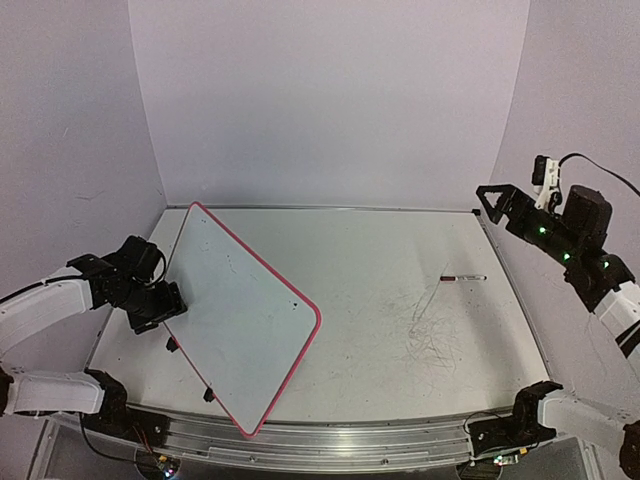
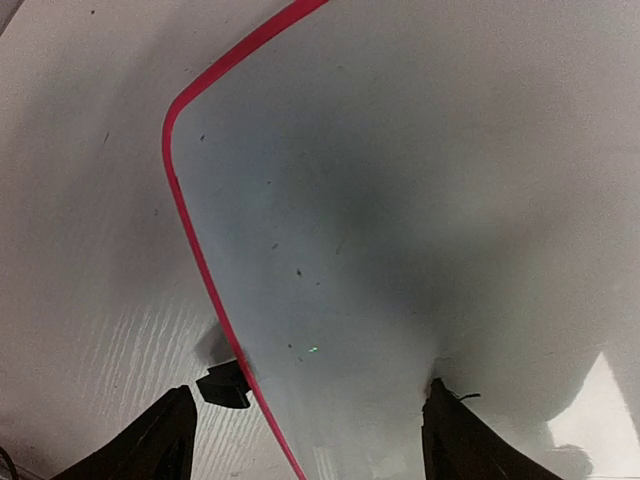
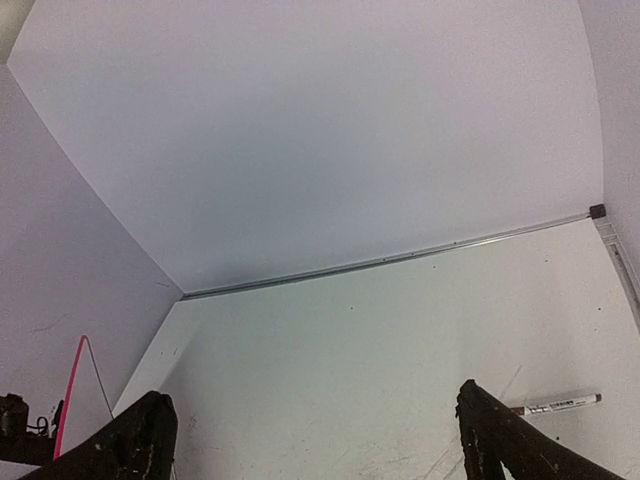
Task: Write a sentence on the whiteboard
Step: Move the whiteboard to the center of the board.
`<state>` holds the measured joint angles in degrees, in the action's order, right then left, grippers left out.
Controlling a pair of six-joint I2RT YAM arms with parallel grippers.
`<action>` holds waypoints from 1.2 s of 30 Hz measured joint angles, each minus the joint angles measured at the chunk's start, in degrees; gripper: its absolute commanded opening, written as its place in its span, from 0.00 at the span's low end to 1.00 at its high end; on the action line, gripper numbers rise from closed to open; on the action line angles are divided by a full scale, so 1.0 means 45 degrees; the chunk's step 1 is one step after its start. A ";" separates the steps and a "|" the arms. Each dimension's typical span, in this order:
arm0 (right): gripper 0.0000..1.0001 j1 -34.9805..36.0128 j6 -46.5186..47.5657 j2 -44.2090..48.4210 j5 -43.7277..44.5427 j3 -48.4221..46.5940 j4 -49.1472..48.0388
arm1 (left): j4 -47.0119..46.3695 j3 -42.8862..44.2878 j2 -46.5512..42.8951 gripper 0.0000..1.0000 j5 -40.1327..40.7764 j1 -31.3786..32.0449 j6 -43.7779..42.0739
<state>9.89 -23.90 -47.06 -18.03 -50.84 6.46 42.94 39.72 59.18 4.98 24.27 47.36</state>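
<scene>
The whiteboard [image 1: 240, 310], white with a red-pink rim, lies turned at an angle on the left of the table. No sentence shows on it, only a few dark specks. My left gripper [image 1: 172, 310] is open and empty at the board's left edge. In the left wrist view [image 2: 306, 400] its jaws straddle the rim, one finger over the table and one over the whiteboard [image 2: 400, 200]. My right gripper [image 1: 488, 198] is open and empty, raised at the far right. In the right wrist view [image 3: 312, 395] it faces the back wall.
A marker [image 1: 463, 277] lies on the table right of centre, among faint grey scribbles; it also shows in the right wrist view [image 3: 555, 404]. Small black clips [image 2: 225, 385] sit under the board's left rim. Walls close the table on three sides.
</scene>
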 measured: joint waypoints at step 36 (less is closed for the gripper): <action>0.98 0.0924 -0.0507 -0.2045 -0.1437 0.0384 -0.1541 | 0.3328 -0.0777 0.0013 0.33 -0.0193 0.2590 0.3932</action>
<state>14.05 -26.18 -56.26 -24.50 -49.11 -0.47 57.92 36.22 59.24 4.11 35.93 65.06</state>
